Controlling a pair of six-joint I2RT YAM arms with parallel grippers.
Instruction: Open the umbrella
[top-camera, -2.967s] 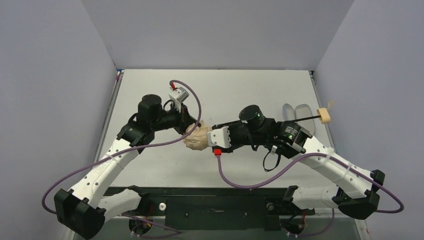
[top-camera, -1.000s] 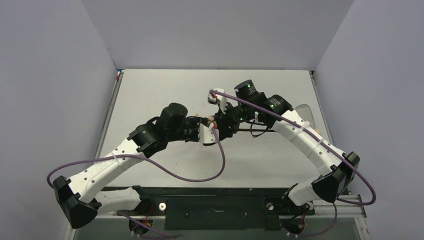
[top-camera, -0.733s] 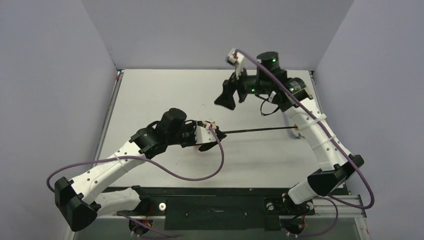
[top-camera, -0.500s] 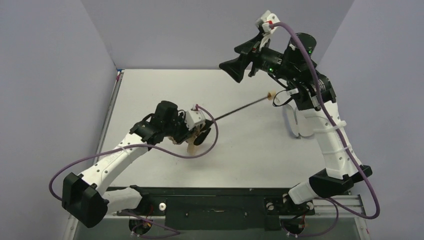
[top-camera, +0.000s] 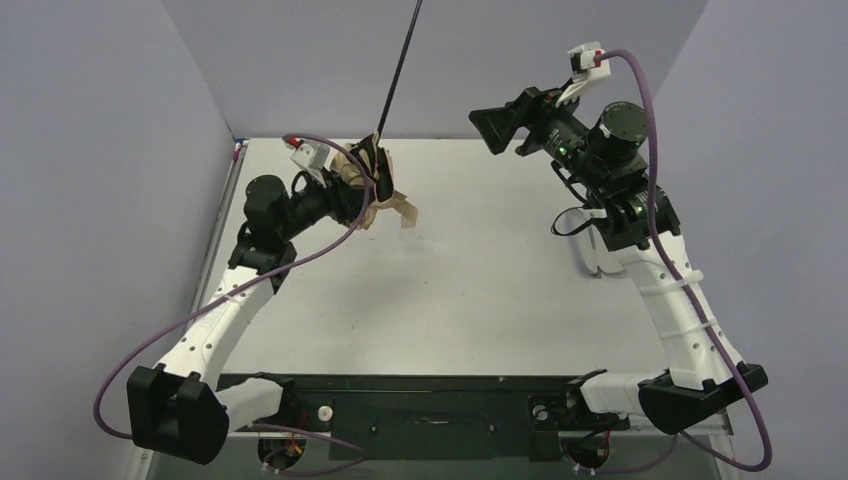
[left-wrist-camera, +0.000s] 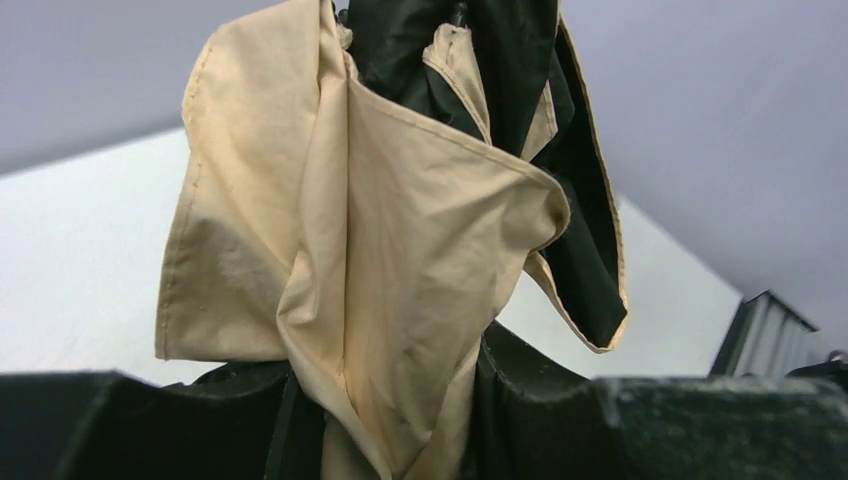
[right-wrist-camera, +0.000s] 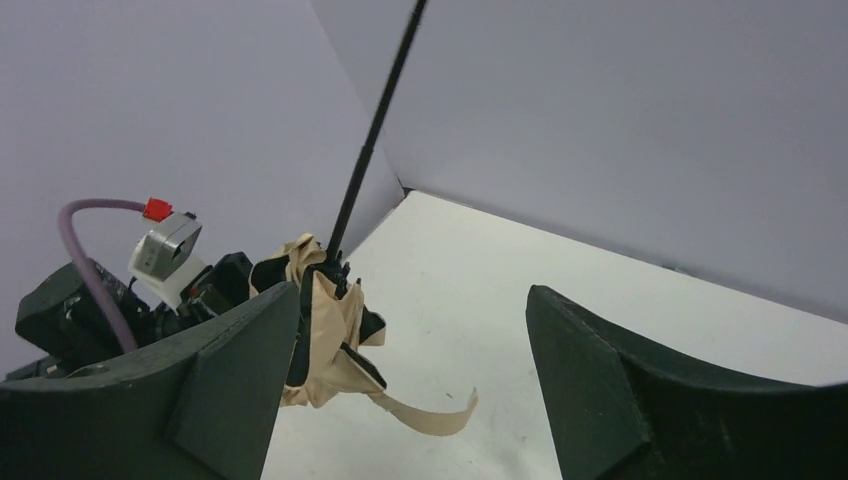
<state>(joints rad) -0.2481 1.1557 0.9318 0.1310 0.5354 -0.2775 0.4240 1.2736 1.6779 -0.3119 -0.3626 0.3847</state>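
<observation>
Swung upright since half a second ago, the umbrella (top-camera: 395, 203) stands near the desk's far-left corner, bunched canopy (left-wrist-camera: 380, 250) clamped in the left gripper (top-camera: 360, 190); the right gripper (right-wrist-camera: 412, 292) hovers empty, jaws spread. Shaft (top-camera: 398, 70) extended, canopy unspread: opening apparently remains.

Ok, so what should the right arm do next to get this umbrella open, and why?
Probably move the right tool across to the shaft and close on it just above the canopy. That tool is open, empty and well apart, while the left tool grips the bunched canopy with the shaft standing up free.
</observation>
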